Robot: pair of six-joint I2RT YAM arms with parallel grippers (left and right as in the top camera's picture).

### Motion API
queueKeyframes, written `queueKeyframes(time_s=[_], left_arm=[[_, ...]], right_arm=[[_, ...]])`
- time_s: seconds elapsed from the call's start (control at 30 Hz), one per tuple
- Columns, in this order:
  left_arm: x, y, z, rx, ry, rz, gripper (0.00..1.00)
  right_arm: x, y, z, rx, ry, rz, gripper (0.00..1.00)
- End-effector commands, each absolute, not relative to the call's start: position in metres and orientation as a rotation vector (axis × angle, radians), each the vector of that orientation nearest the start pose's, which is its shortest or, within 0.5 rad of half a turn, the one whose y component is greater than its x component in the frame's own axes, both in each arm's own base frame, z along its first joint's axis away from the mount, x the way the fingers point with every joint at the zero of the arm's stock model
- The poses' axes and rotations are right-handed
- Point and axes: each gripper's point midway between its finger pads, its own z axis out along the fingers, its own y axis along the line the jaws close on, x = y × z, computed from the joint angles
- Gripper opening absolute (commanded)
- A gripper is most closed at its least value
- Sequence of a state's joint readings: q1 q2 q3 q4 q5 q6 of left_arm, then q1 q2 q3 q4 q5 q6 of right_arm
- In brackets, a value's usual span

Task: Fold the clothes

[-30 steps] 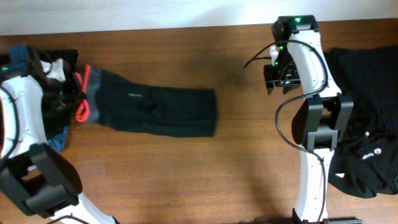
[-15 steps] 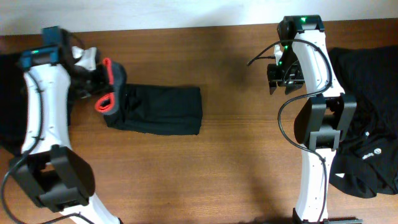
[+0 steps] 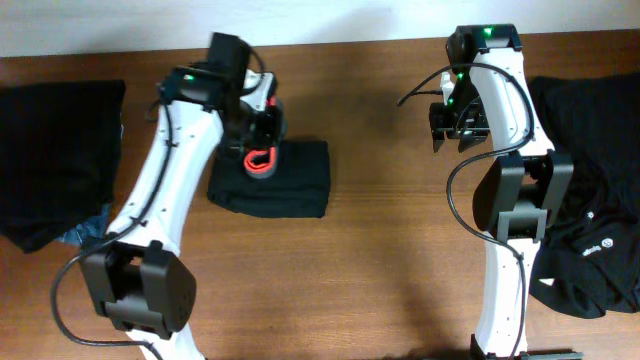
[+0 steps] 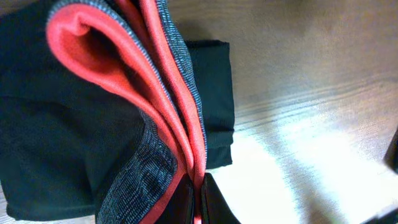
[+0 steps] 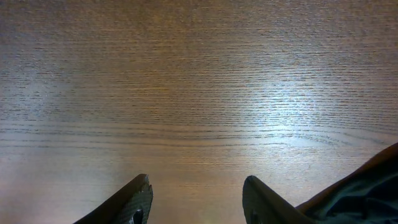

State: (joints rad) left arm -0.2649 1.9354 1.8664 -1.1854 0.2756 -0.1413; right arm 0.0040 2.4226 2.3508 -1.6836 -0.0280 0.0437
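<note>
Left gripper (image 4: 198, 199): clamped on the red-edged waistband (image 4: 155, 112) of the folded trousers (image 3: 292, 182).
Right gripper (image 5: 196, 198): spread apart, empty, over the table (image 5: 199, 93).

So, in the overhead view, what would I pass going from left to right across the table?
A flat black garment at the left edge, folded black trousers with a red waistband, the white right arm, a heap of black clothes.

arms: 2, left arm (image 3: 165, 180) and right arm (image 3: 500, 100) | claws: 2, left claw (image 4: 198, 202) and right claw (image 5: 196, 186) | black clothes: 3 lots, the trousers (image 3: 295, 180) at the left claw, the left heap (image 3: 55, 150) far left of it, the right heap (image 3: 600, 150) right of the right claw | surface (image 3: 380, 250): 1
</note>
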Motion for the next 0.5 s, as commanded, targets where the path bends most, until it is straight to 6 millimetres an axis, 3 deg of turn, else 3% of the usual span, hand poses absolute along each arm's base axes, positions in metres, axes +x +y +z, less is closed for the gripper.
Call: queueKeyframes(time_s=[0.0,0.3,0.47], left_arm=[[0.409,-0.173,0.191,0.265,2.795,-0.429,0.01],[0.402,-0.189,0.180,0.295,2.827,-0.413,0.01],[0.396,-0.207,0.172,0.316,2.861,-0.547,0.03]], right_arm=[[0.426,0.016,0.110,0.028,3.267,0.068,0.52],[0.426,0.022,0.110,0.006,3.267,0.066,0.53],[0.426,0.022,0.110,0.006,3.267,0.066,0.52]])
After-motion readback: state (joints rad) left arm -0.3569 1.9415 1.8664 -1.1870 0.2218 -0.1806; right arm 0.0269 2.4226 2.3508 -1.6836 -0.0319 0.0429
